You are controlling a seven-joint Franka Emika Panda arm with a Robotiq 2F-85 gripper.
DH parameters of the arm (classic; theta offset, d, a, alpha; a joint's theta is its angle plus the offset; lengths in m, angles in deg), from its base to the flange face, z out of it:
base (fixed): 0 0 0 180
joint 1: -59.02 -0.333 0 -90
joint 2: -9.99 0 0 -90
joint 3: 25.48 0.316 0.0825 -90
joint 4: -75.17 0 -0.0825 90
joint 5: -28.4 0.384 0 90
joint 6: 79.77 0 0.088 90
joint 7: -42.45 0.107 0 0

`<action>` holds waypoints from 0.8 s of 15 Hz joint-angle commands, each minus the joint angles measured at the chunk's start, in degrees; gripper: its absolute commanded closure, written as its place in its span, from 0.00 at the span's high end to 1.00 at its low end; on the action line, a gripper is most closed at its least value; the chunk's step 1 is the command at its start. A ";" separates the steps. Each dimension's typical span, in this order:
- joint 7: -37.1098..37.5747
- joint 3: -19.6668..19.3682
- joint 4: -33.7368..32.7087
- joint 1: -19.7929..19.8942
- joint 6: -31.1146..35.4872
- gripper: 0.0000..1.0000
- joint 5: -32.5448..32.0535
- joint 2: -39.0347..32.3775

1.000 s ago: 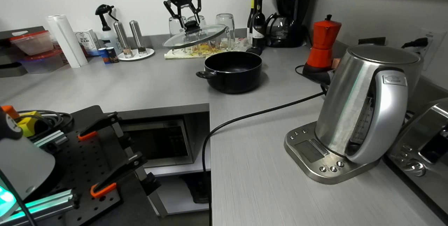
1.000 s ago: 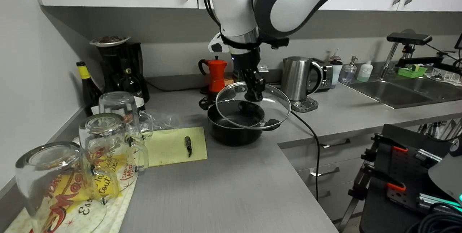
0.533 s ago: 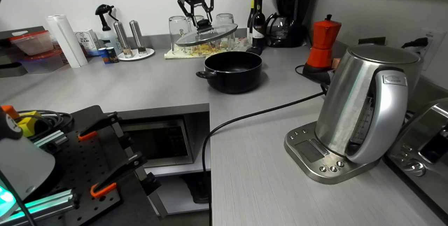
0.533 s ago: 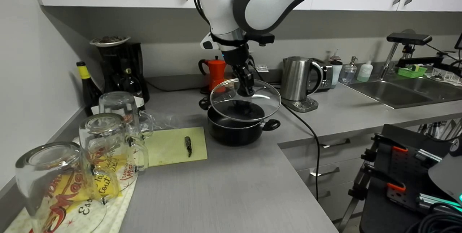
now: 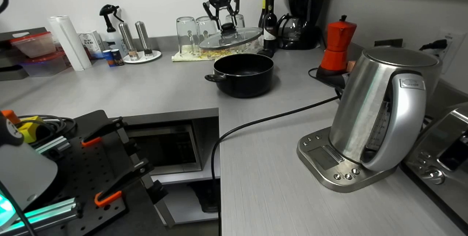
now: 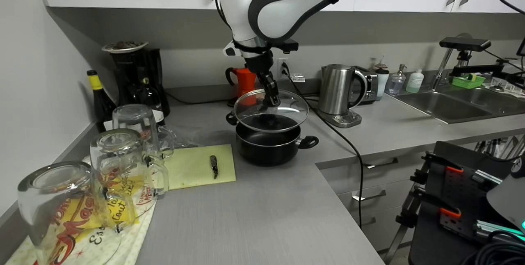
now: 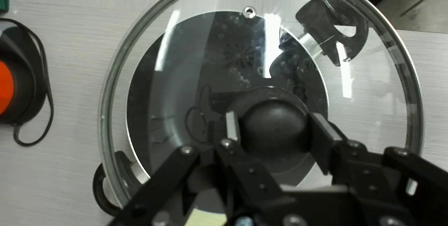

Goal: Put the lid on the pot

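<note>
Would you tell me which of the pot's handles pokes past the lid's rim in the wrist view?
The lower-left handle; the upper-right handle shows only through the lid.

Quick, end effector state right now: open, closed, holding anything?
End effector: closed on the black knob of the glass lid, holding it above the pot.

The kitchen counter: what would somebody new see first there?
Probably the round glass lid, held in the air by its black knob between the black jaws, above the open black cooking pot. Then maybe the big shiny electric kettle, standing on its base at the right in an exterior view. The bright red moka pot also pops out, farther back there.
</note>
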State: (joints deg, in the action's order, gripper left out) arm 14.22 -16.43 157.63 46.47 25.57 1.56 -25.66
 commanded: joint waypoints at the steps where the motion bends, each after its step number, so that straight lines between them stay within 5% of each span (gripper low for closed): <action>1: -3.87 -0.18 -6.41 1.32 -1.76 0.25 2.60 -3.33; 12: -4.76 -0.69 -6.94 3.72 2.68 0.25 5.75 -6.79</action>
State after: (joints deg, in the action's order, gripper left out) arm 10.73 -16.59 152.42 50.17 27.82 6.53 -31.58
